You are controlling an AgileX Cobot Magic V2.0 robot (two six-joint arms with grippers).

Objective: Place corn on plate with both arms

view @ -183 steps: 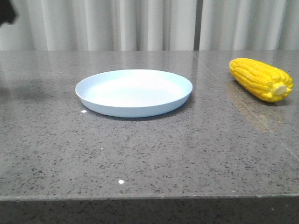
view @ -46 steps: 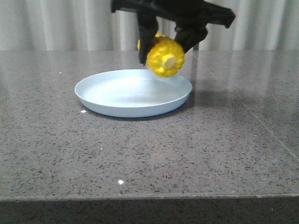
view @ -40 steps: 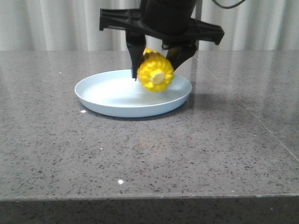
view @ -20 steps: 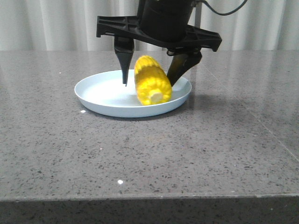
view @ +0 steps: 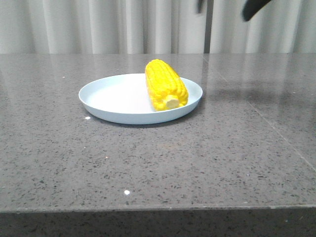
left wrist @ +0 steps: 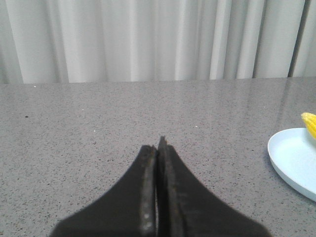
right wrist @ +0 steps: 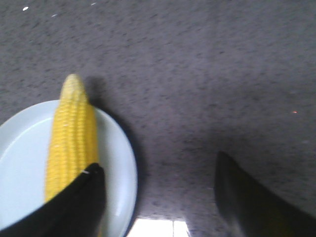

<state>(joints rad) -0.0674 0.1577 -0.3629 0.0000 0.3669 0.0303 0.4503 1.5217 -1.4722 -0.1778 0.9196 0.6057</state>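
Note:
The yellow corn (view: 165,85) lies on the right half of the pale blue plate (view: 113,101), stub end toward the camera. In the right wrist view the corn (right wrist: 70,140) rests on the plate (right wrist: 121,170) below. My right gripper (right wrist: 157,168) is open and empty, high above the plate's right side; only its fingertips (view: 254,7) show at the top of the front view. My left gripper (left wrist: 158,145) is shut and empty, high over the table to the left of the plate (left wrist: 291,160); it is out of the front view.
The grey speckled stone table (view: 158,163) has a seam (view: 276,133) running toward the front right. White curtains (view: 98,24) hang behind the table's back edge.
My right gripper carried the corn from the table's right over the plate, lowered it, opened and let go. It has since risen up and to the right; the corn has settled flat.

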